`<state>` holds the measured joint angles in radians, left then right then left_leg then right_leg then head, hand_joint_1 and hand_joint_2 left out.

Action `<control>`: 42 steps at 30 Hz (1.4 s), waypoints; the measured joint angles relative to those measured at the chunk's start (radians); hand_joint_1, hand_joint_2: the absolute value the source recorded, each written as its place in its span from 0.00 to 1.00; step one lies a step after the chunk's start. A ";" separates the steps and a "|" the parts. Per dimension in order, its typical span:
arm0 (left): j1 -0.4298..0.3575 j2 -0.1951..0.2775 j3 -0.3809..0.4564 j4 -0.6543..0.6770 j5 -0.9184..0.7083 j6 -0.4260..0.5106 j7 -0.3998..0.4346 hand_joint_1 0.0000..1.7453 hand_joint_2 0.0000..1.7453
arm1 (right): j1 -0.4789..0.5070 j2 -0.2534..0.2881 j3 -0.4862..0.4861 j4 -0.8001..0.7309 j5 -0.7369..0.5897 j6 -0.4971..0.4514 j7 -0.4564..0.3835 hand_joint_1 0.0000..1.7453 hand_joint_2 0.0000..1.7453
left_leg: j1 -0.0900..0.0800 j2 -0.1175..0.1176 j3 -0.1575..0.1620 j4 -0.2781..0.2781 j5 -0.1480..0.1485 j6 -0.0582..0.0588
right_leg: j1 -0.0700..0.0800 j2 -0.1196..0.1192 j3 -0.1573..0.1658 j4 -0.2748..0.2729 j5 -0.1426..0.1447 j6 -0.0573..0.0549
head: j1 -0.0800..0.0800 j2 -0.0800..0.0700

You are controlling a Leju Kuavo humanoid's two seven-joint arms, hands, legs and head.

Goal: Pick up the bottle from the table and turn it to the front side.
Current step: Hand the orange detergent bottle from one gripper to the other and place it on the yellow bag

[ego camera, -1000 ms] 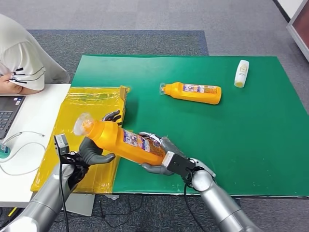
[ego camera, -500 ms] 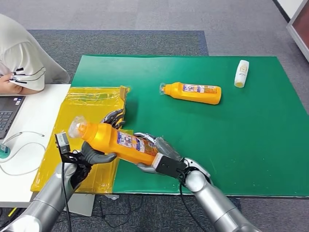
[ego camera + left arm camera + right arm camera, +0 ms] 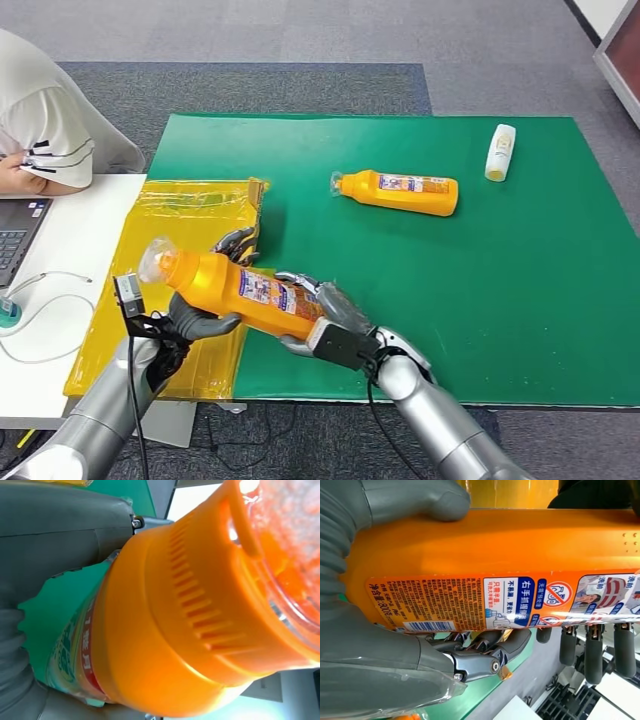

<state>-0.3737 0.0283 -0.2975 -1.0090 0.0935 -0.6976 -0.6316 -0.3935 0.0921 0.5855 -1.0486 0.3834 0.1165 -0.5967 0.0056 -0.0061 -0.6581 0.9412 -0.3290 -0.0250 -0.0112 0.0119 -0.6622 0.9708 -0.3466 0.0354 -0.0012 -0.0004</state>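
While the right hand grips it and the left starts to close around it, the orange bottle point(image 3: 241, 290) sits lifted over the tabletop's point(image 3: 453, 300) near-left edge: left hand point(image 3: 192, 318) at neck, right hand point(image 3: 321, 320) at base, cap pointing left.

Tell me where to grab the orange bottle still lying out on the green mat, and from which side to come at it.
Grip the lying orange bottle around the middle of its body, over the label, coming down from above with the fingers across its width. It lies flat on the green mat, cap to the robot's left, and the straight, even body probably gives a steadier hold than the narrowing neck. The right hand would be nearer, though it now holds another bottle.
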 joint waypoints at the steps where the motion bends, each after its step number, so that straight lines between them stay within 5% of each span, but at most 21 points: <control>1: 0.000 0.000 0.000 0.002 0.003 -0.004 0.000 1.00 1.00 | 0.001 0.001 0.000 -0.001 0.002 -0.002 0.001 1.00 1.00 | 0.000 0.000 0.000 0.000 0.000 0.000 | 0.000 0.000 0.000 0.000 0.000 0.000 | 0.000 0.000; 23: 0.006 -0.006 0.000 0.015 0.013 -0.011 0.000 1.00 1.00 | 0.022 0.005 0.006 -0.005 0.029 -0.014 0.018 1.00 1.00 | 0.000 0.000 -0.001 0.000 0.000 0.000 | 0.000 0.000 0.000 0.000 0.000 0.000 | 0.000 0.000; 24: 0.007 -0.006 0.000 0.015 0.013 -0.011 0.000 1.00 1.00 | 0.022 0.005 0.006 -0.005 0.029 -0.014 0.018 0.97 1.00 | 0.000 0.000 -0.001 0.000 0.000 0.000 | 0.000 0.000 0.000 0.000 0.000 0.000 | 0.000 0.000; 25: 0.007 -0.006 0.000 0.015 0.013 -0.011 0.000 1.00 1.00 | 0.022 0.005 0.006 -0.005 0.030 -0.014 0.018 0.82 1.00 | 0.000 0.000 -0.001 0.000 0.000 0.000 | 0.000 0.000 0.000 0.000 0.000 0.000 | 0.000 0.000; 28: 0.008 -0.006 0.000 0.016 0.013 -0.011 0.000 1.00 1.00 | 0.022 0.006 0.005 -0.002 0.030 -0.016 0.018 0.13 1.00 | 0.000 0.000 -0.001 0.000 0.000 0.000 | 0.000 0.000 -0.001 0.000 0.000 0.000 | 0.000 0.000; 29: 0.009 -0.006 0.000 0.016 0.012 -0.011 0.000 1.00 1.00 | 0.022 0.006 0.005 -0.001 0.030 -0.018 0.018 0.02 1.00 | 0.000 0.000 -0.001 0.000 0.000 0.000 | 0.000 0.000 -0.001 0.000 0.000 0.000 | 0.000 0.000; 42: 0.044 -0.006 -0.001 0.015 -0.010 0.002 0.000 1.00 1.00 | 0.023 0.010 -0.027 0.003 -0.016 0.007 0.021 0.00 1.00 | 0.000 0.000 -0.001 0.000 0.000 0.000 | 0.000 0.000 -0.001 0.000 0.000 0.000 | 0.000 0.000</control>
<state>-0.3298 0.0226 -0.2987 -0.9942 0.0831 -0.6955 -0.6316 -0.3705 0.1019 0.5581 -1.0452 0.3673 0.1231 -0.5760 0.0056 -0.0061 -0.6596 0.9412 -0.3285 -0.0252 -0.0112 0.0119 -0.6637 0.9708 -0.3461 0.0351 -0.0014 -0.0004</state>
